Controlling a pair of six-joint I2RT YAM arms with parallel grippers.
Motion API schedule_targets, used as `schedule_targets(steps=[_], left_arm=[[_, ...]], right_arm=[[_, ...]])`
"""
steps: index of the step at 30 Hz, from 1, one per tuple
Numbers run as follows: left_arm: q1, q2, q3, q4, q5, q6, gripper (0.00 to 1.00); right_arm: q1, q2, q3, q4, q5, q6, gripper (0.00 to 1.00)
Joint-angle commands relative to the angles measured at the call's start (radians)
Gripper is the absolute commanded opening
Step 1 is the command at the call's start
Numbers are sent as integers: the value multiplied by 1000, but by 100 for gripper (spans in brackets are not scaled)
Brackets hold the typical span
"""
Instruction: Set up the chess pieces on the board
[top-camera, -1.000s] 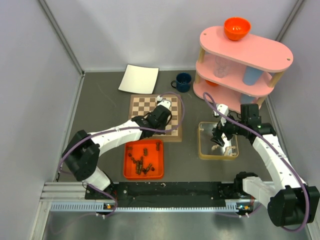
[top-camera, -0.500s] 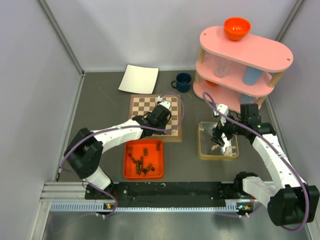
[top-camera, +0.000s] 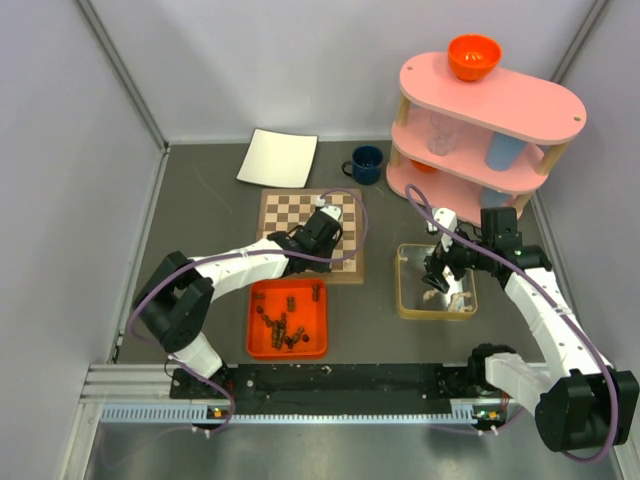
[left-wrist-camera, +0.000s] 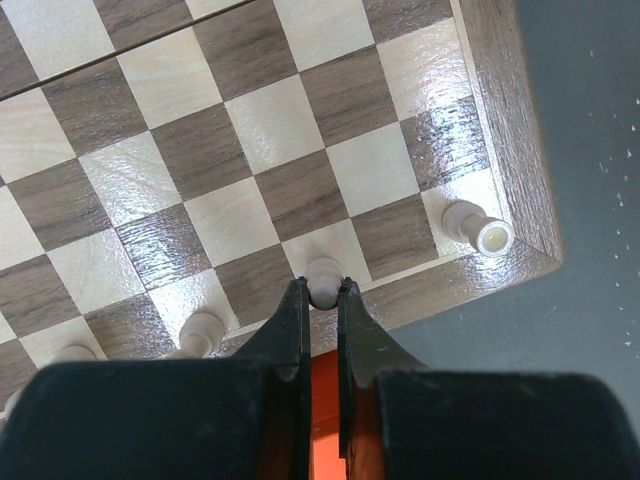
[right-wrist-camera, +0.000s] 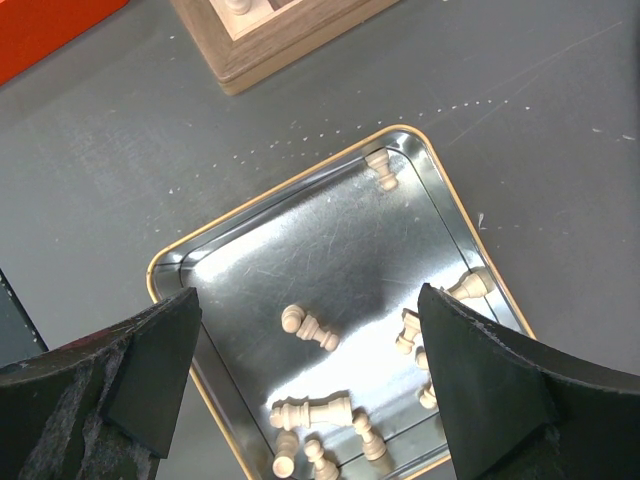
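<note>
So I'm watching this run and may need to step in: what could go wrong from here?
The left pincer grips a pale chessman right at the chessboard rim; opening could tip it or bump the neighbouring pale piece. The right pincer hangs open over toppled pieces in the metal tray: awkward grasps.

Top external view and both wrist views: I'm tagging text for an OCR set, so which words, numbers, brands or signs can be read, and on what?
None: no text is readable in any view.
The board shows no letters or numbers on its rim.
The white sheet looks blank.
The orange tray, metal tin, blue mug and pink shelf show no legible marks.
</note>
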Motion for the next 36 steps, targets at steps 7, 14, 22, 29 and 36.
schedule_targets(steps=[7, 14, 22, 29, 36], left_arm=[[4, 16, 1, 36, 26, -14, 3], [5, 21, -2, 35, 24, -16, 11], [4, 17, -2, 21, 15, -13, 21], [5, 9, 1, 8, 12, -13, 29], [4, -17, 12, -13, 17, -14, 39]], right_arm=[[-8, 1, -5, 26, -9, 5, 89], [-7, 1, -5, 26, -9, 5, 89], [-8, 2, -5, 26, -10, 7, 89], [-8, 4, -5, 26, -10, 5, 89], [-8, 5, -3, 28, -12, 7, 89]])
